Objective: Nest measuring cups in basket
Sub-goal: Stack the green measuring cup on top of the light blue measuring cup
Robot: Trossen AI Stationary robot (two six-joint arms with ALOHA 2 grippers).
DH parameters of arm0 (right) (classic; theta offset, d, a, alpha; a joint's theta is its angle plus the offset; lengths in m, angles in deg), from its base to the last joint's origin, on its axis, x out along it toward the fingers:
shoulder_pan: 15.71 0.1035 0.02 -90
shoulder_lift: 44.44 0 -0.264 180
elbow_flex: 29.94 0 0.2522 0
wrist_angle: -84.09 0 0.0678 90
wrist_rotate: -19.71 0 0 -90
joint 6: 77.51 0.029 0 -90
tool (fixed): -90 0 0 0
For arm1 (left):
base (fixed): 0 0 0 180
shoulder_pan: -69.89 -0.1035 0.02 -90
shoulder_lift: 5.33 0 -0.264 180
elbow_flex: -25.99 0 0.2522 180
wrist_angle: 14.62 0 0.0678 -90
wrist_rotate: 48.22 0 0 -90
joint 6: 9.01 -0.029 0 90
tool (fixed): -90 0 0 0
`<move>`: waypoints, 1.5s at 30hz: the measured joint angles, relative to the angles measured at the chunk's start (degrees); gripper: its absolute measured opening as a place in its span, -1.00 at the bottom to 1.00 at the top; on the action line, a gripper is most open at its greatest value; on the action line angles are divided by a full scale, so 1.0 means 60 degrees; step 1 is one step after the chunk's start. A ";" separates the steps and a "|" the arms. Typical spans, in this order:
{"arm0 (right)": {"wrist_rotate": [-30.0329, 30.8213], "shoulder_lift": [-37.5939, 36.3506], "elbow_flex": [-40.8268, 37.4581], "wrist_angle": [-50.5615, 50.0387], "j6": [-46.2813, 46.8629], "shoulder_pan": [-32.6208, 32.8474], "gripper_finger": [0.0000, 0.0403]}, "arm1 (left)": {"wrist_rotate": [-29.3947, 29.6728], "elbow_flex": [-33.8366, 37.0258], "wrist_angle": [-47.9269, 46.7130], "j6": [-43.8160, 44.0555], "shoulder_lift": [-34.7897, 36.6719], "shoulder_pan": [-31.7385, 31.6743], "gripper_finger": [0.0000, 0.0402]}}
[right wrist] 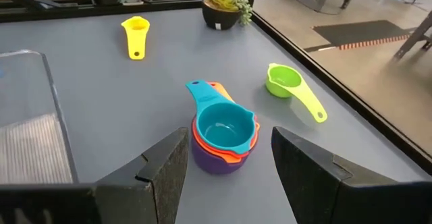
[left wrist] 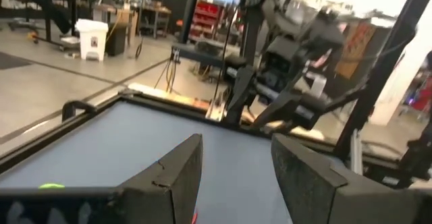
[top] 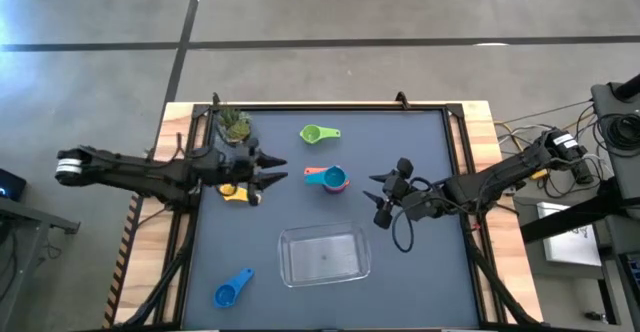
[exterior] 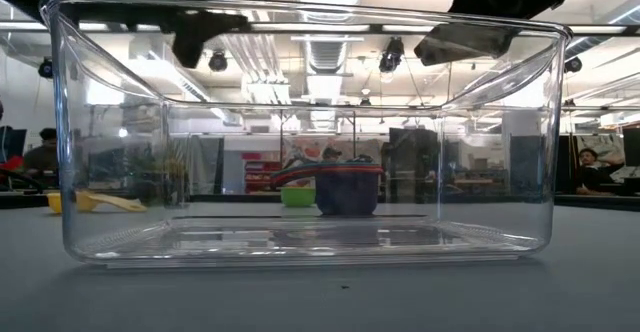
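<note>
Clear basket [top: 324, 255] lower centre, empty; left gripper [top: 274, 170] and right gripper [top: 381, 194] mid-frame, fingers parted, holding nothing; nested teal-topped cup stack [top: 330, 178] centre; green cup [top: 317, 133] above; blue cup [top: 231, 289] lower left; yellow cup [top: 233, 192] under left gripper.

Overhead, table-level, two wrist views

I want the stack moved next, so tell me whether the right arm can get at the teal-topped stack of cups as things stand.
Probably yes. The right gripper stands open, facing the stack of cups, with only bare table between them. The green cup lies off to one side, and the basket sits apart.
</note>
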 joint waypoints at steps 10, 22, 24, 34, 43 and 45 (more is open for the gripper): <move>0.0002 0.0000 0.0000 0.0282 -0.0335 -0.0094 0.01 | -0.0002 -0.0161 -0.0010 0.0072 0.0495 0.0000 -0.20; -0.1276 0.0718 0.0000 0.1997 -0.1301 -0.1087 0.01 | -0.0004 -0.1501 -0.0017 0.0077 -0.0585 0.0000 -0.20; -0.1627 0.1025 0.0000 0.2351 -0.1408 -0.1360 0.01 | -0.0004 -0.1850 -0.0022 0.0078 -0.0896 0.0000 -0.20; -0.2507 0.2010 0.0706 0.1651 -0.1692 -0.2499 0.01 | -0.0021 -0.5070 -0.2869 -0.0058 -0.2622 -0.0011 -0.20; -0.2578 0.1657 0.0827 0.1640 -0.1910 -0.2813 0.01 | 0.0588 -0.5948 -0.6503 -0.0154 -0.2612 0.0025 -0.20; -0.3013 0.1779 0.0831 0.1637 -0.1907 -0.3156 0.01 | 0.0726 -0.5545 -0.6478 -0.0146 -0.2266 0.0025 -0.20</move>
